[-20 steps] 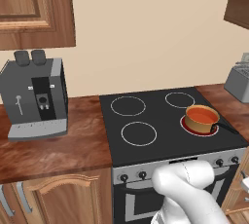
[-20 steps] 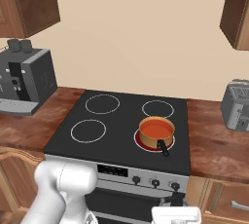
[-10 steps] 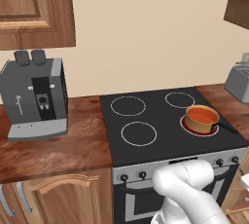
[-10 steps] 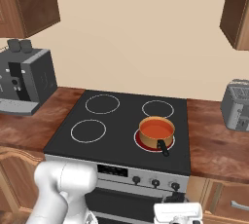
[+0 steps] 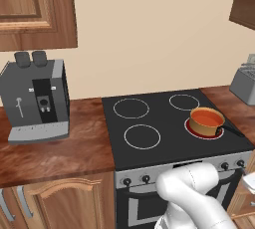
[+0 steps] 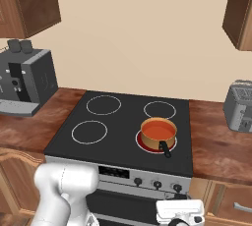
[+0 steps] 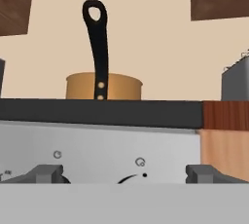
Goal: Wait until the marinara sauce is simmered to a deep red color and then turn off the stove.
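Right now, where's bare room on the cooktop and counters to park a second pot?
Three burners of the stove are bare: both on the coffee machine's side and the back one behind the saucepan. Counter is free between coffee machine and stove, and between stove and toaster. Crowded: the lit burner with the saucepan.

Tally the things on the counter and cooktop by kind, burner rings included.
Burner rings: 4
Saucepan: 1
Coffee machine: 1
Toaster: 1
Total: 7
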You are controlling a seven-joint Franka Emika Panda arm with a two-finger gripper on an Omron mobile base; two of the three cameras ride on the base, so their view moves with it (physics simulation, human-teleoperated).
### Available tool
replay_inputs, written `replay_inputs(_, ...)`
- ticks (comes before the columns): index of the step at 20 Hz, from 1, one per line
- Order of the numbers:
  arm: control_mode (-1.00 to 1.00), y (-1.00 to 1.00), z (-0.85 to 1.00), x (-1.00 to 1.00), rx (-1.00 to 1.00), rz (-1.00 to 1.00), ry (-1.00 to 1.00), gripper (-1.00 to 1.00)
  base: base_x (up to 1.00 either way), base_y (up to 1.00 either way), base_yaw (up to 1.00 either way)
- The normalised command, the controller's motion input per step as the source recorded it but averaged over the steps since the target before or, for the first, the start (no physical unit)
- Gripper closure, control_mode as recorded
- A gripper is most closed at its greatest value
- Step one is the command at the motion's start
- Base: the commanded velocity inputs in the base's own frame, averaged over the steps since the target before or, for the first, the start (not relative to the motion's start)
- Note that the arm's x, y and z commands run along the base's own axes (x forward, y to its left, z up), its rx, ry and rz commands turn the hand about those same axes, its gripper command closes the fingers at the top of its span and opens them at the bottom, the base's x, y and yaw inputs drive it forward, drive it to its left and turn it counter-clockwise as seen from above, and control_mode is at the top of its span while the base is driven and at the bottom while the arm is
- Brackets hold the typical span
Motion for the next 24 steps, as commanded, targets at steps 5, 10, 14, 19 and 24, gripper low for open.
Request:
replay_inputs(5, -1.00, 0.02, -0.12, 0.22, 0.00, 0.00, 0.00, -1.00, 0.00, 0.00, 0.00)
replay_inputs(10, -1.00, 0.01, -0.09, 0.21, 0.00, 0.00, 0.00, -1.00, 0.00, 0.00, 0.00)
replay_inputs(14, -1.00, 0.00, -0.08, 0.13, 0.00, 0.00, 0.00, -1.00, 0.00, 0.00, 0.00)
replay_inputs(19, -1.00, 0.00, -0.12, 0.07, 0.00, 0.00, 0.00, -1.00, 0.00, 0.00, 0.00)
replay_inputs(24, -1.00, -0.02, -0.16, 0.03, 0.00, 0.00, 0.00, -1.00, 0.00, 0.00, 0.00)
